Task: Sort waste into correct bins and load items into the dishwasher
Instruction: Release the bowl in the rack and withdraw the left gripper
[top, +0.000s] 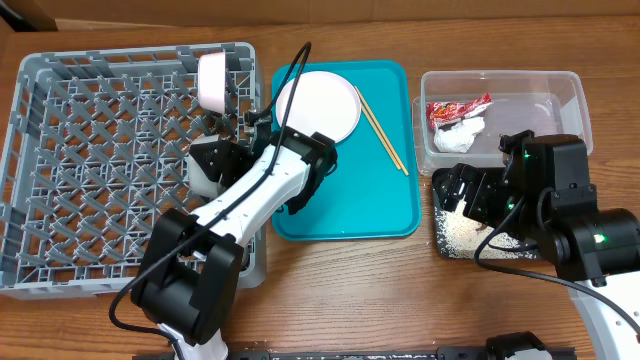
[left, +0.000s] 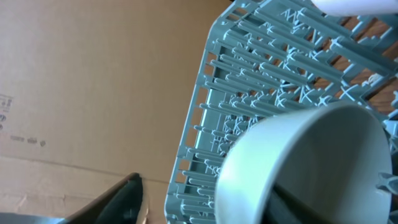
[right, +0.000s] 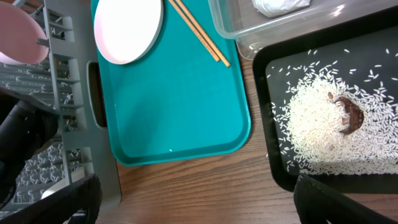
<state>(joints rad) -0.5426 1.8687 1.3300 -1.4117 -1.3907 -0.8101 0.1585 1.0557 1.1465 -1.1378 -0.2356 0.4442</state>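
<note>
A white bowl (left: 298, 155) fills the left wrist view, over the grey dishwasher rack (top: 110, 160). My left gripper (left: 208, 190) is open: one finger (left: 121, 202) stands clear of the bowl's wall, the other sits inside the bowl (top: 203, 176). Another bowl (top: 215, 80) stands on edge at the rack's right wall. A white plate (top: 320, 105) and chopsticks (top: 382, 132) lie on the teal tray (top: 350, 200). The wrapper (top: 458, 108) and tissue (top: 462, 135) lie in the clear tub (top: 560, 100). Rice (right: 323, 130) with a brown bit (right: 348, 115) lies in the black tray (right: 273, 162). My right gripper (right: 199, 199) hangs open and holds nothing.
The teal tray (right: 180, 106) lies between the rack and the bins. The right gripper (top: 460, 190) hovers at the black tray's left edge, over bare wood. Cardboard fills the background in the left wrist view.
</note>
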